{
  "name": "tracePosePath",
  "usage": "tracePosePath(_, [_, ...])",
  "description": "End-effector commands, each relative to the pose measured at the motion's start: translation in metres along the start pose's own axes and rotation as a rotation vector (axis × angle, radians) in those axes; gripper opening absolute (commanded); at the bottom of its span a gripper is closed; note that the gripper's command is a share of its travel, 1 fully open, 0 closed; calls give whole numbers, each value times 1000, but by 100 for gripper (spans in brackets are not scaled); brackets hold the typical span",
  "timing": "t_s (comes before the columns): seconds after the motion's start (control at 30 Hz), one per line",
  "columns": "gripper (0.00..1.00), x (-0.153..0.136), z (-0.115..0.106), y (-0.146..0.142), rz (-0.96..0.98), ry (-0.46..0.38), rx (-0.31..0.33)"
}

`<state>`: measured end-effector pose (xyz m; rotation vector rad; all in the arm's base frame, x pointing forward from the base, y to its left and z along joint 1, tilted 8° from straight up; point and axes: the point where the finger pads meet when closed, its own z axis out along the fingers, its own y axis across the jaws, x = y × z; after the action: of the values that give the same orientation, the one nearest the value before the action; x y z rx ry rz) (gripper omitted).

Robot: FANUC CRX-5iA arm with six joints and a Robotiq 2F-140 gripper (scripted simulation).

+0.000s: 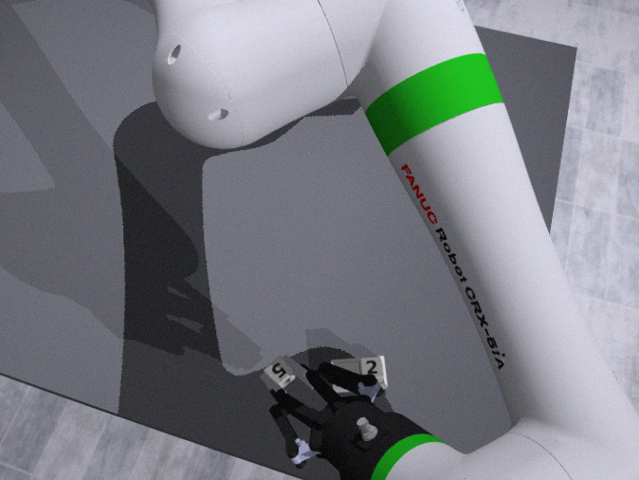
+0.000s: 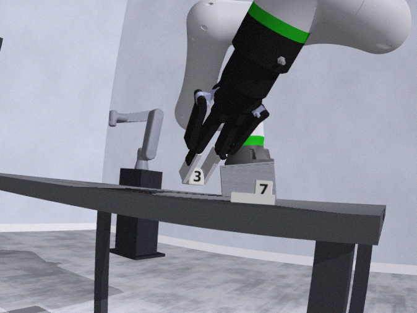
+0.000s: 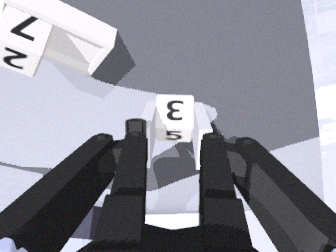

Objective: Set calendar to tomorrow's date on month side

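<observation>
"Checking the gripper [image 1: 288, 380] [image 2: 201, 166] [image 3: 174, 117]: condition?"

"Closed on the cube showing 3 and 5 [image 1: 279, 372] [image 2: 196, 176] [image 3: 174, 111], raised above the table [image 1: 288, 258] [image 2: 202, 215] [image 3: 240, 50]."

"And the second cube [image 1: 371, 366] [image 2: 263, 188] [image 3: 25, 40]?"

"Seated at one end of the tray [image 1: 337, 361] [image 2: 244, 198] [image 3: 95, 25], 7 upright on the exterior view's side, 2 on top."

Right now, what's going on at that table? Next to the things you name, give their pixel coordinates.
The arm's tool [image 1: 291, 379] [image 2: 205, 159] [image 3: 174, 117] is shut on a number cube [image 1: 279, 373] [image 2: 196, 176] [image 3: 174, 111], 3 on one side and 5 on another, holding it above the table [image 1: 288, 248] [image 2: 296, 219] [image 3: 250, 45]. The other cube [image 1: 371, 367] [image 2: 263, 187] [image 3: 22, 42], with a 7 and a 2, sits in one end of the tray [image 1: 344, 390] [image 2: 244, 198] [image 3: 90, 20]. Tomorrow's date isn't set yet: one cube is still out.
</observation>
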<state>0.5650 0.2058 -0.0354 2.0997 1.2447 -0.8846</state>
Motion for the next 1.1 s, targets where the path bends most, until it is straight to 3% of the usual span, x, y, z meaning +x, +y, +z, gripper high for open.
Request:
tracePosePath(0.0, [24, -12, -12, 0, 0, 0, 0])
tracePosePath(0.2, [24, -28, -28, 0, 0, 0, 0])
tracePosePath(0.83, [24, -32, -33, 0, 0, 6, 0])
tracePosePath(0.93, [24, -32, -33, 2, -2, 57, -2])
tracePosePath(1.07, [24, -34, -33, 2, -3, 185, -2])
